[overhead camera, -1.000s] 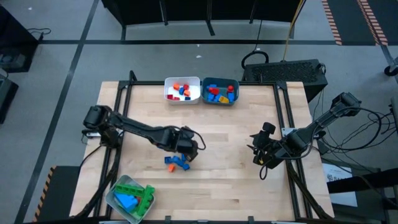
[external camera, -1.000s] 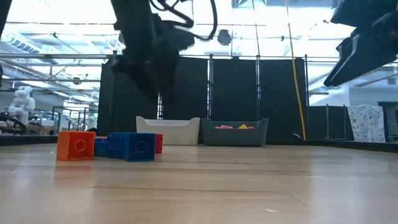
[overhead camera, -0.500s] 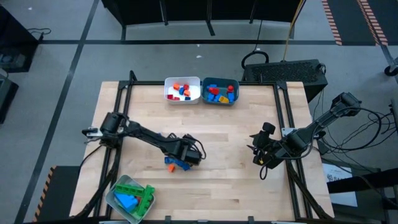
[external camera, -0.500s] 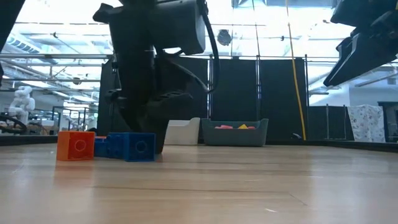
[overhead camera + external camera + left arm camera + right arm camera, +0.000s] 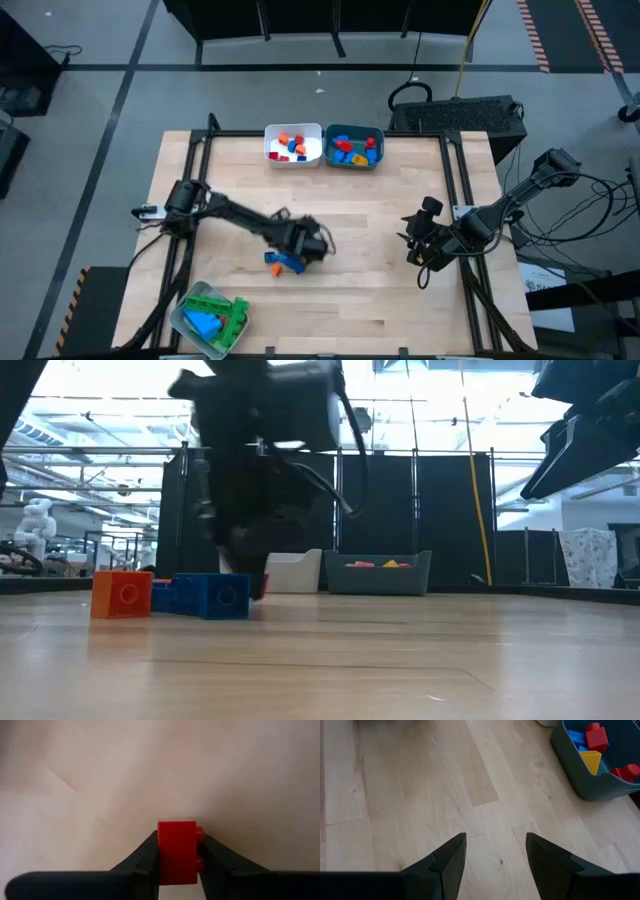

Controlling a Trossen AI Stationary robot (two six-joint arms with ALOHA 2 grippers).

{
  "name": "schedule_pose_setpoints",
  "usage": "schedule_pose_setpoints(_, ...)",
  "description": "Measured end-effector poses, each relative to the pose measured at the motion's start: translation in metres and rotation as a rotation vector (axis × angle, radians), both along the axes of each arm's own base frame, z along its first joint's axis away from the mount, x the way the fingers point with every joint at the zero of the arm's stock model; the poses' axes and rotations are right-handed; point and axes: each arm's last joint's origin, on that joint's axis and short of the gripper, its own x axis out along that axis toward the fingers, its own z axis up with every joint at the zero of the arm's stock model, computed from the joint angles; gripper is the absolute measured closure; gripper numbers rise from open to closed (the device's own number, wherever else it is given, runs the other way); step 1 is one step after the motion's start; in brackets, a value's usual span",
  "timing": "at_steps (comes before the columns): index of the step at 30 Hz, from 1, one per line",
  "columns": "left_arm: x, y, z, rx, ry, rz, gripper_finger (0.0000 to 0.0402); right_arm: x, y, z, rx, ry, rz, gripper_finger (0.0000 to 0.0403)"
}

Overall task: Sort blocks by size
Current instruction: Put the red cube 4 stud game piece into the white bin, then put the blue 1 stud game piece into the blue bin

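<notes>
A small red block (image 5: 176, 851) sits between the fingers of my left gripper (image 5: 301, 249), which points steeply down over the table's middle left and is shut on it. In the low view only a sliver of this red block (image 5: 259, 586) shows under the dark gripper (image 5: 252, 565). An orange block (image 5: 122, 594) and a blue block (image 5: 212, 596) lie on the table just beside it. My right gripper (image 5: 495, 851) hangs open at the table's right side (image 5: 421, 251), holding nothing. My left gripper pinches the red block between its two fingers, one finger against the studded face (image 5: 200, 851) and the other on the opposite face (image 5: 159, 854). The fingers come slanting down from above. In the low view the block sits low, at table height.
A white bin (image 5: 294, 145) and a teal bin (image 5: 354, 147) with small blocks stand at the far edge. A clear-grey bin (image 5: 210, 318) with green and blue blocks sits at the near left corner. Bare wood lies between the two arms.
My left gripper has come down toward the table right beside the orange and blue blocks, rolling its wrist as it sank, and now stands around the red block. The orange and blue blocks have stayed in place.
</notes>
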Motion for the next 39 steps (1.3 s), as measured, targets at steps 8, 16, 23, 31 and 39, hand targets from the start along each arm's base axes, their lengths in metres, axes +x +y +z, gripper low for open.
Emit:
schedule_pose_setpoints(8, 0.005, 0.111, 0.06, 0.245, -0.064, 0.045, 0.0306, 0.0, 0.0, 0.0, 0.003, -0.001, -0.003, 0.0211)
schedule_pose_setpoints(16, -0.051, 0.243, 0.104, 0.263, -0.174, 0.288, 0.0306, 0.0, 0.0, 0.0, 0.007, -0.005, -0.004, 0.0211)
schedule_pose_setpoints(23, -0.074, 0.292, 0.098, 0.084, -0.295, 0.323, 0.0306, 0.0, 0.0, 0.0, 0.007, -0.007, -0.005, 0.0211)
schedule_pose_setpoints(31, -0.062, 0.287, 0.077, 0.022, -0.214, 0.205, 0.0234, 0.0, 0.0, 0.0, 0.009, -0.009, -0.006, 0.0211)
schedule_pose_setpoints(39, -0.047, 0.24, 0.09, 0.001, -0.133, -0.027, 0.017, 0.001, 0.0, 0.0, 0.009, -0.009, -0.006, 0.0211)
